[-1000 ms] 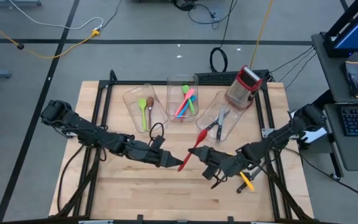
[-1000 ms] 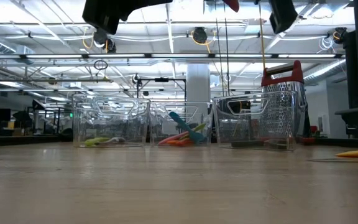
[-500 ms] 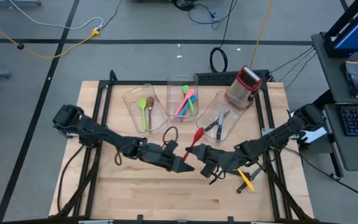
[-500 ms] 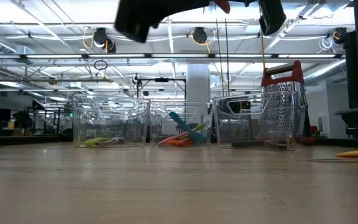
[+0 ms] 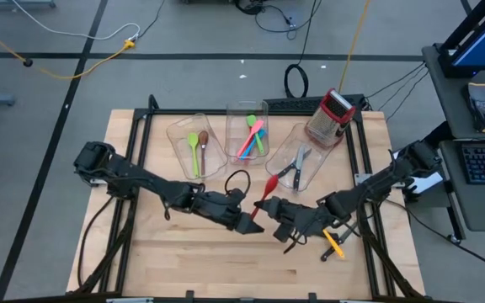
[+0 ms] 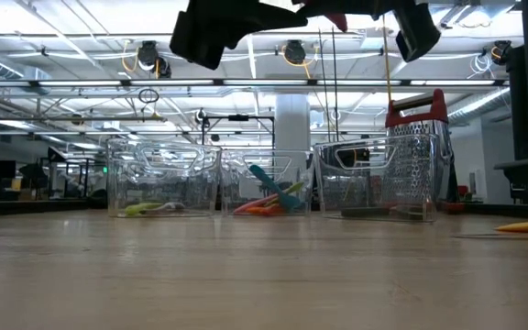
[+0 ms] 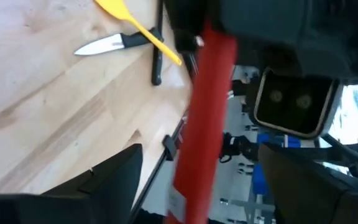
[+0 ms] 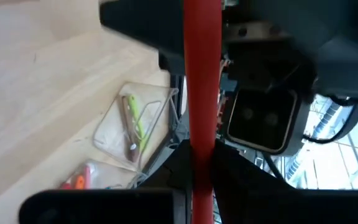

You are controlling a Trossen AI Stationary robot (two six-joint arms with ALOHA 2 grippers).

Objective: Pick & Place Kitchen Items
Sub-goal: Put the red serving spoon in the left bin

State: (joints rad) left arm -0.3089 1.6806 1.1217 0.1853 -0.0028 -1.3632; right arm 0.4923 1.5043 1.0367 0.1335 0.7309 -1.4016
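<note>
Writing: none can be read in any view.
Red spatula (image 5: 267, 190): held in mid-air at the centre of the high view, between the two tools, head toward the bins.
Right tool (image 5: 274, 210): clamped on the spatula's red handle (image 8: 201, 74), just right of centre.
Left tool (image 5: 251, 224): fingers (image 7: 114, 168) are seen apart, one on either side of the handle, just left of centre.
Change: a second ago the left tool was lower left of the spatula; it has been brought right, up to the handle. The right tool has barely moved.
Yellow spatula (image 5: 333, 245): lying on the counter at lower right, crossing a knife (image 7: 110, 43).
Bins (image 5: 247, 126): three clear ones at upper centre, holding green, brown, pink, orange and blue utensils and knives.
Grater (image 5: 330, 117): red-topped, upper right, beside the right bin.
Counter (image 5: 183, 261): pale wood planks.
Room: grey floor with cables; ceiling lights in the low view.
</note>
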